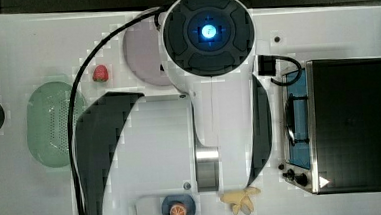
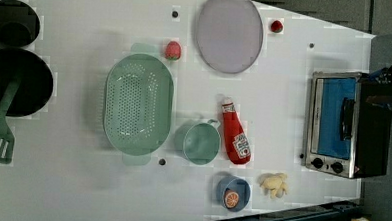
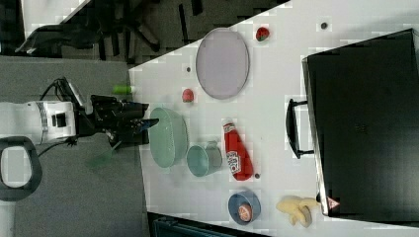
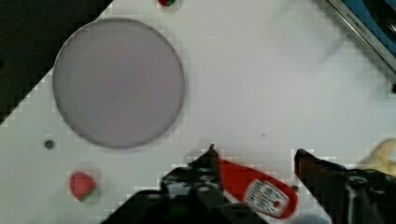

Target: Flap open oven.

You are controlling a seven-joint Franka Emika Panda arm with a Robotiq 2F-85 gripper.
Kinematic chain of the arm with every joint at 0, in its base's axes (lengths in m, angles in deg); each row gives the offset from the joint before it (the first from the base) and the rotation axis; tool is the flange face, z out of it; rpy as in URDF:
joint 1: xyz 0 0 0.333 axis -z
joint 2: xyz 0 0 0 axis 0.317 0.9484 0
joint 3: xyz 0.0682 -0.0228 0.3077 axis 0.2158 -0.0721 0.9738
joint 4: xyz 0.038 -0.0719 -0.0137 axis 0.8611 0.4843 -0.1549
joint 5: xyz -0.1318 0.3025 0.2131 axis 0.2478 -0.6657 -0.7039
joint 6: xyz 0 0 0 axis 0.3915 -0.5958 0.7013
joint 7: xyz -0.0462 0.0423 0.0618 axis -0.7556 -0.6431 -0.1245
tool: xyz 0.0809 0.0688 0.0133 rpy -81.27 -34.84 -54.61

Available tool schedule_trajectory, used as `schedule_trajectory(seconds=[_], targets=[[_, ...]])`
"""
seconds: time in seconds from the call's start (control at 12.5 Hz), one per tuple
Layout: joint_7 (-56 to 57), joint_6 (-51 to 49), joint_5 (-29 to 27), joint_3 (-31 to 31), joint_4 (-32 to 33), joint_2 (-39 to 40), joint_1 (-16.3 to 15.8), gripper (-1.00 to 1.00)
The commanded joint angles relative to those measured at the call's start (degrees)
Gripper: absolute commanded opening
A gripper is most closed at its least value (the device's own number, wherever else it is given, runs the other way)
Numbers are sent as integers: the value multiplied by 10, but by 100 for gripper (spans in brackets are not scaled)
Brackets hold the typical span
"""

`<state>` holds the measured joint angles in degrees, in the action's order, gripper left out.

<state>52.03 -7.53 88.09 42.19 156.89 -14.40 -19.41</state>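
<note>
Oven [image 2: 341,124] sits at the white table's [image 2: 285,84] far edge on the left view's right, door shut, handle [image 3: 291,128] facing the clutter, so a pull looks unobstructed. Gripper [image 4: 254,161], fingers spread and empty, hangs high over the ketchup bottle [image 2: 235,137], well short of the handle.

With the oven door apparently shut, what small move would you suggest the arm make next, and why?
Probably carry the gripper across the table toward the oven and its dark bar handle. The door lies flush in its silver frame, so it looks closed, while the open gripper hangs above the ketchup bottle, well short of the oven and holding nothing.
</note>
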Motion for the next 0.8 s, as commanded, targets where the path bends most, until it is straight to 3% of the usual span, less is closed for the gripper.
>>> schedule_trajectory(seconds=[0.08, 0.24, 0.56, 0.64, 0.8], targets=[[-12, -81, -10, -36, 96, -176, 9, 59], [-12, -81, -10, -36, 96, -177, 9, 99], [-12, -81, -10, -35, 96, -177, 9, 100], [-12, -81, -10, -36, 96, -176, 9, 90], [-12, -81, -10, -35, 96, -177, 9, 39]])
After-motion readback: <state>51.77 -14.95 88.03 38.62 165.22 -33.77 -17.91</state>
